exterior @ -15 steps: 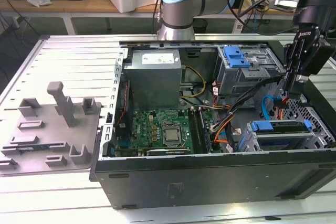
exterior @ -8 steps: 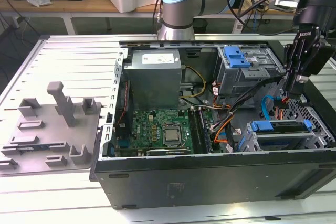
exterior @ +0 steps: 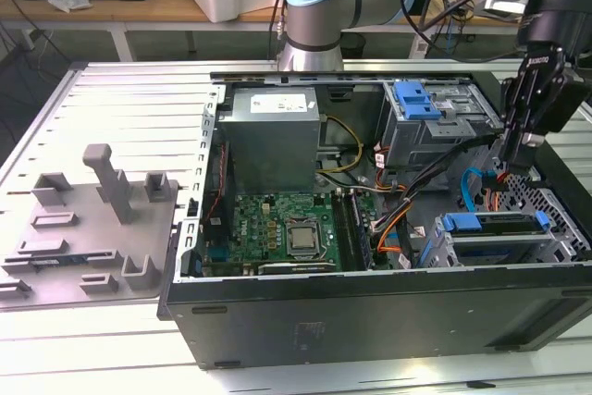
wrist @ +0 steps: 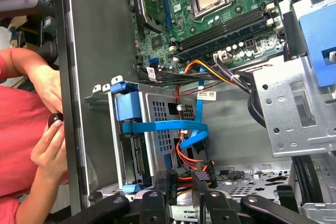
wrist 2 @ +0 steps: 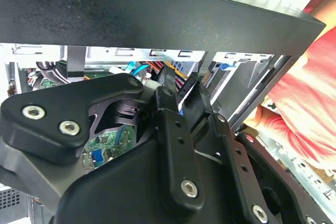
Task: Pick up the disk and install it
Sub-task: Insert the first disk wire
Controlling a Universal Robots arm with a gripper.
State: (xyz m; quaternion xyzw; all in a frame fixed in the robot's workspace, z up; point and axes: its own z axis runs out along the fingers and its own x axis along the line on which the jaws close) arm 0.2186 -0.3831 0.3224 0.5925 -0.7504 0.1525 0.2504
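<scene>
- Evidently, the install step is judged to be at or near its end. In the exterior view the disk (exterior: 490,240) is seen lodged in the drive bay (exterior: 437,252) at about four o'clock of the open case (exterior: 370,316), blue bracket uppermost.
- The gripper (exterior: 521,156) is held at about one o'clock from the disk, near it but apart.
- In the first wrist view its fingers (wrist: 167,181) are seen parted by a narrow gap, with nothing clamped between them.
- Clearance from the blue cable (wrist: 173,126) across the bay and from the case wall is called for in any next move. Whether the disk is fully seated cannot be told.
</scene>
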